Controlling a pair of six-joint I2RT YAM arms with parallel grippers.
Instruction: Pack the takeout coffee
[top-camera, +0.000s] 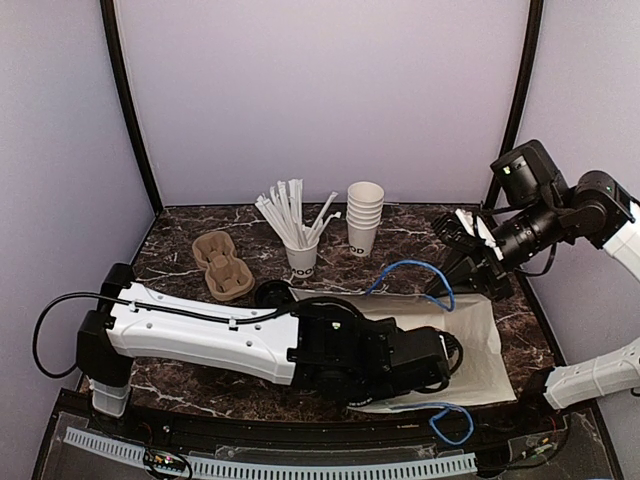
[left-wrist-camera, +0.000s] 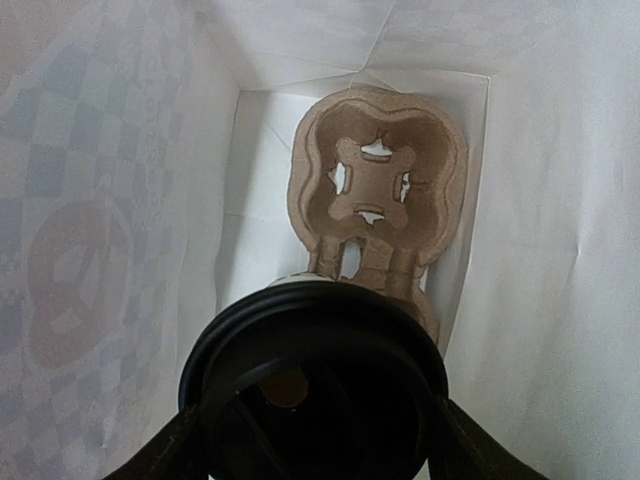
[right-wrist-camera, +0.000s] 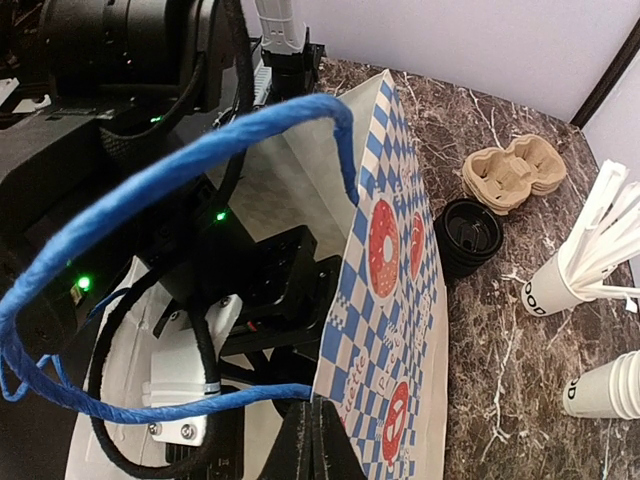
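The left gripper (left-wrist-camera: 315, 445) is clasping the lidded cup (left-wrist-camera: 310, 340), best kept level into the carrier (left-wrist-camera: 380, 190)'s near pocket, while the right gripper (right-wrist-camera: 318, 440) is pinching the bag (right-wrist-camera: 400, 300) open

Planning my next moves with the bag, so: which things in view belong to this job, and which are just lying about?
In the job: lidded coffee cup, held by left gripper; paper bag, edge pinched by right gripper; cup carrier inside the bag.
Lying about: cup of straws; stack of empty cups; spare lids; spare carriers.

Dark letters "OOD" stand on the straw cup (top-camera: 302, 262).
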